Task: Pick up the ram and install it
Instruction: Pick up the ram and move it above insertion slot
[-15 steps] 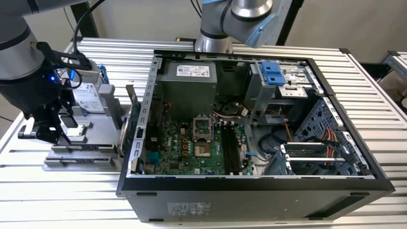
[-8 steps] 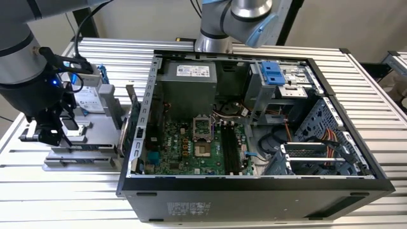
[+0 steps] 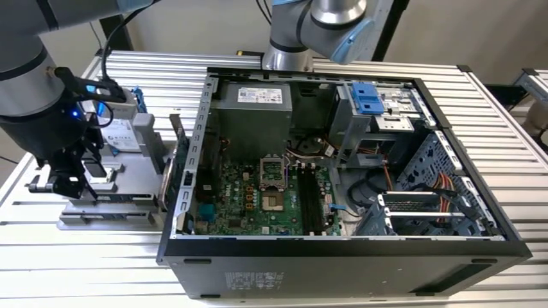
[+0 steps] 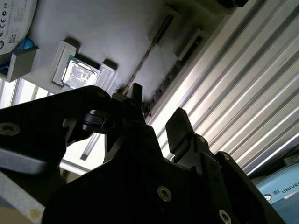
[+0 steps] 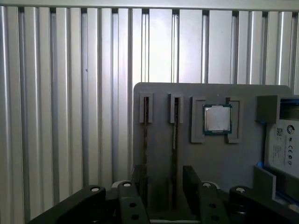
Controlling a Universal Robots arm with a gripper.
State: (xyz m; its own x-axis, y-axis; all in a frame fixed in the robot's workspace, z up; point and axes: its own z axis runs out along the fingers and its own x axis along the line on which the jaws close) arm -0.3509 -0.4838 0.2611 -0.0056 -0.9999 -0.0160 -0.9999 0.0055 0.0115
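Observation:
Two ram sticks stand on edge in slots of a grey holder (image 5: 224, 163). One ram stick (image 5: 174, 140) (image 4: 168, 79) runs into the gap between my fingers. The other ram stick (image 5: 145, 140) (image 4: 148, 51) lies beside one fingertip (image 5: 138, 179). My gripper (image 5: 164, 184) (image 4: 156, 109) is open over the near end of the holder and holds nothing. In the exterior view the gripper (image 3: 73, 186) hangs over the holder (image 3: 111, 215), at the exterior view's left of the open computer case (image 3: 342, 247).
A square silver CPU (image 5: 217, 119) (image 4: 79, 74) and a hard drive (image 5: 286, 147) (image 3: 120, 138) also sit in the holder. Inside the case, the motherboard (image 3: 256, 199) has long dark memory slots (image 3: 312, 192). A second arm (image 3: 317, 25) stands behind the case. The ribbed metal table (image 5: 70, 93) surrounds all.

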